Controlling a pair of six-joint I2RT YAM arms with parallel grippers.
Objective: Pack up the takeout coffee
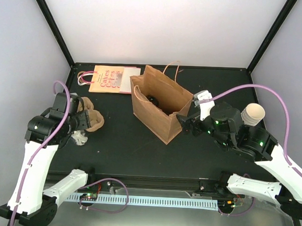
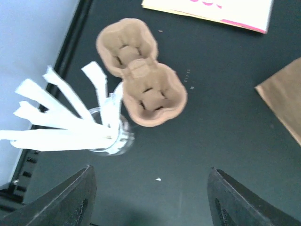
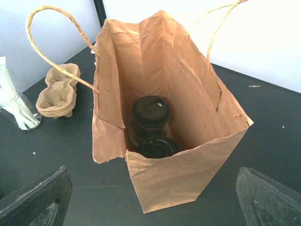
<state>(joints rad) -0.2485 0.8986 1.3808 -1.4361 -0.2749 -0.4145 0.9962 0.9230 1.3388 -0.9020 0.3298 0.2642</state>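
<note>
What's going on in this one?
Two black-lidded coffee cups sit at the bottom of the open paper bag, which stands upright mid-table. The right gripper hangs open and empty beside the bag's near corner. The left gripper, also open, hovers over a pulp cup tray and a glass of paper strips, holding nothing.
</note>
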